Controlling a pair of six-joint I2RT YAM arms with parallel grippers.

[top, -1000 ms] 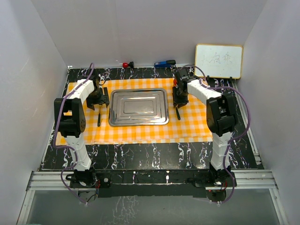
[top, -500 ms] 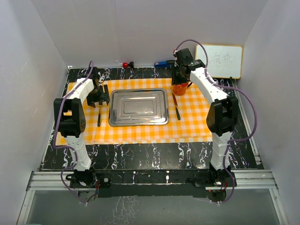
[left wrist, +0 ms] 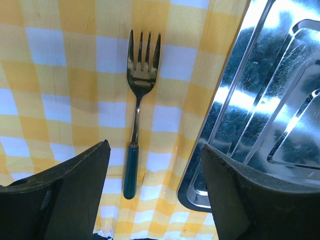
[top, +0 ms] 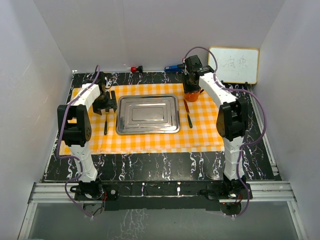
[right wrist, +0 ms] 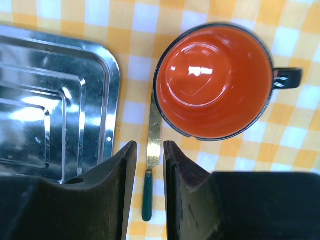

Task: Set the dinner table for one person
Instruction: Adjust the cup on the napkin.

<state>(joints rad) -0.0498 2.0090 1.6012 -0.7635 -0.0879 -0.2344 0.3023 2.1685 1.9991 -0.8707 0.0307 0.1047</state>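
On the black, white-veined dinner table lies an orange-checked cloth bearing a shiny rectangular steel tray. At the tray's 9 o'clock, the left gripper hangs with its jaws spread wide above a green-handled metal fork. At 2 o'clock, the right gripper, jaws a narrow slit apart and pinching nothing, hovers over a glossy round orange mug and a knife. The tabletop lies beneath both.

Checked cloth on dinner table
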